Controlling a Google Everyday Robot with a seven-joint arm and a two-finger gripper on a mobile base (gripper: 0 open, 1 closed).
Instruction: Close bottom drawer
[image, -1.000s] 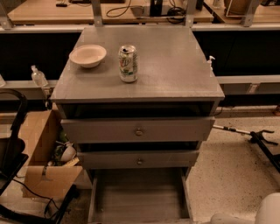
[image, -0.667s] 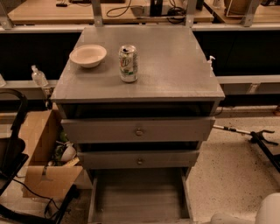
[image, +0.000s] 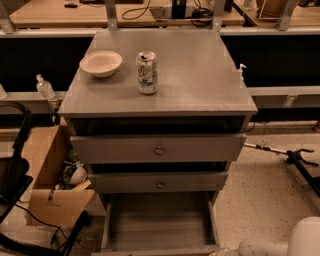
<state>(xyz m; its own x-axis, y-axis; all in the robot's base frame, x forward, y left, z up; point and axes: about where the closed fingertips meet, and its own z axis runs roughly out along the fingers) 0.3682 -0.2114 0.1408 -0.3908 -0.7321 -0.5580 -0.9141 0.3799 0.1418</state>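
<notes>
The bottom drawer (image: 159, 220) of the grey cabinet (image: 200, 85) stands pulled far out toward me. Its long plain grey tray is empty, and its low front panel (image: 155, 250) lies at the bottom edge of the camera view; its knob is out of view. The mid-width drawer front (image: 159, 183) and the widest drawer front (image: 159, 149) above it each stick out a little. A white rounded part of my arm (image: 295, 241) shows at the bottom right, beside the open drawer's right front corner. My gripper itself is out of view.
A beige bowl (image: 100, 63) and a green-and-white can (image: 147, 72) stand on the cabinet top. An open cardboard box (image: 50, 180) and a black frame (image: 14, 170) stand on the left. A metal stand (image: 292, 156) lies on the floor to the right.
</notes>
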